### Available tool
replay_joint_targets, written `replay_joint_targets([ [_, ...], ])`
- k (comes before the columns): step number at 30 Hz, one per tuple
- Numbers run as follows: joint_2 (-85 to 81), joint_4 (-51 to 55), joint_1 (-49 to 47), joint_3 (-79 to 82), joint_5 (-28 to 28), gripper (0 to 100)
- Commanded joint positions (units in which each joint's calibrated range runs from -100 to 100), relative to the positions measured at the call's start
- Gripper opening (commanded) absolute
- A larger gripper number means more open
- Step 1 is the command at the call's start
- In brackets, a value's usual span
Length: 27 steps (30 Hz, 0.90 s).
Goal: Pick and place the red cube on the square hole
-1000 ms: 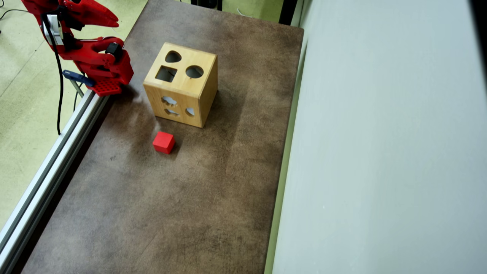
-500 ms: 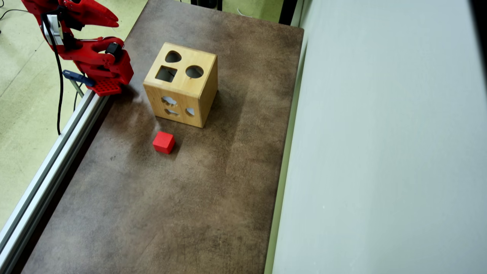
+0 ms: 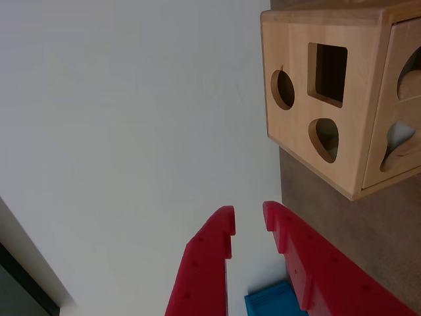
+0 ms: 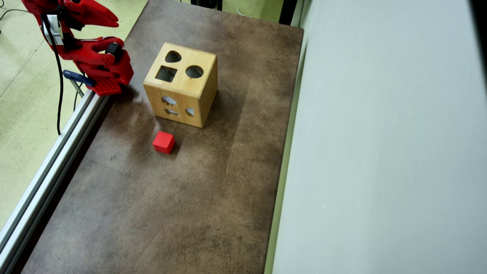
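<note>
Across the last second we observe no change: the arm [image 4: 85,57] remains folded at the table's [image 4: 171,213] upper-left corner in the overhead view, and the red cube [image 4: 164,142] has not shifted. We judge the pick has not begun.

The gripper [image 3: 248,220] appears in the wrist view with its two red fingers slightly parted, a narrow gap between the tips, and nothing held between them. It points past the wooden box [image 3: 368,161] toward the pale wall [image 3: 131,118].

The red cube lies on the table surface, just in front of the wooden box [image 4: 182,85] and apart from it, well clear of the gripper. It does not appear in the wrist view.

The square hole [image 4: 166,74] sits on the box's top face, beside the round cut-out [image 4: 194,71] and the rounded-triangle cut-out [image 4: 173,57]. In the wrist view we also see the square hole [image 3: 327,74].

The first required move is a reach toward the cube, with the fingers opened wider than they stand now.
</note>
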Motion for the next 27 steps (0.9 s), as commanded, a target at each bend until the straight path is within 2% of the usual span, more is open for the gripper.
replay_joint_targets([
  [1,0.2,0.6,-0.1,0.1,-0.1,8],
  [16,1.8,0.6,0.3,0.1,-0.2,8],
  [22,20.4,0.6,0.4,-2.7,0.1,8],
  [27,36.2,0.6,3.9,-14.3,0.2,9],
])
